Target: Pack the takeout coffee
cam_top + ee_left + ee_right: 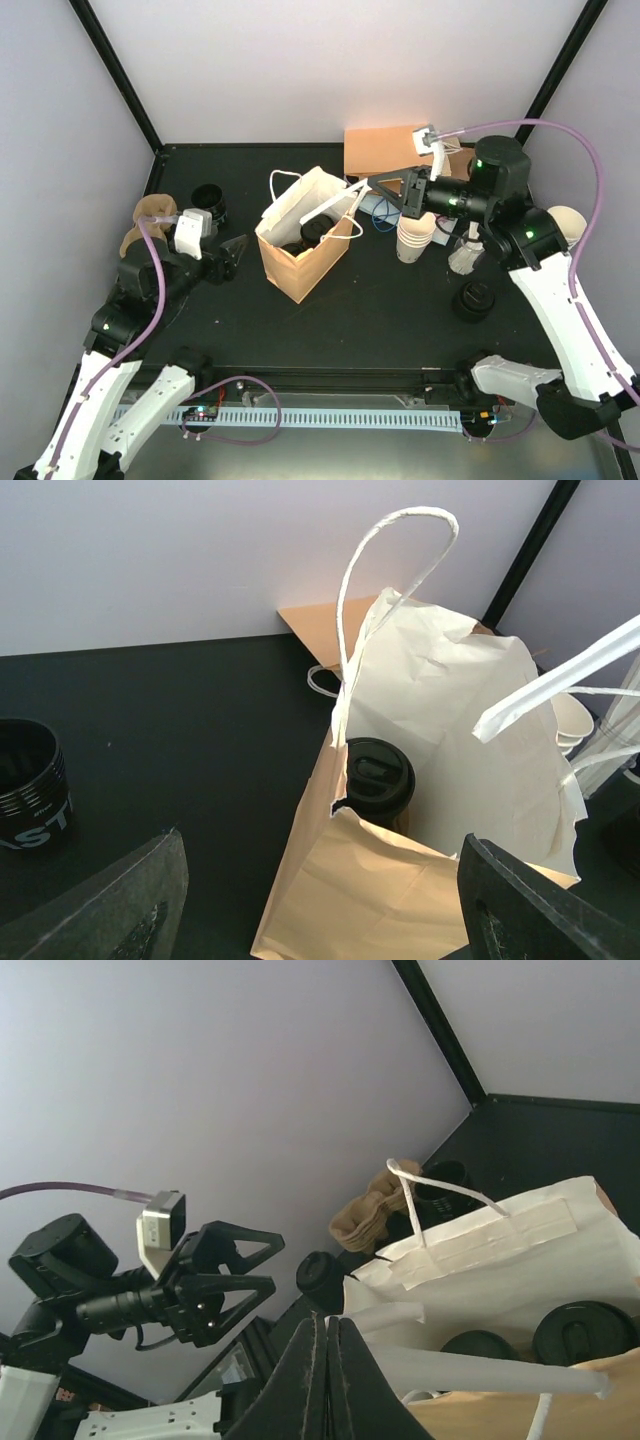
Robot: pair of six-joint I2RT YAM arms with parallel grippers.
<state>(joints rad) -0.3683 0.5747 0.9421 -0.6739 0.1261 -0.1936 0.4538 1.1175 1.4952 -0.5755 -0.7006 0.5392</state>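
Observation:
A brown paper bag (300, 250) stands open at the table's middle. Takeout coffee cups with black lids (315, 232) sit inside it; the left wrist view shows one lid (378, 775), the right wrist view shows two lids (585, 1332). My right gripper (360, 188) is shut on white paper-wrapped straws (480, 1370) and holds them up over the bag's right side. My left gripper (238, 256) is open and empty, just left of the bag.
A stack of lidless white cups (415, 238) stands right of the bag. A stack of black cups sits at back left (210, 203) and a stack of black lids at right front (474, 300). Brown pulp carriers (150, 218) lie at far left. A flat brown bag (385, 150) leans at the back wall.

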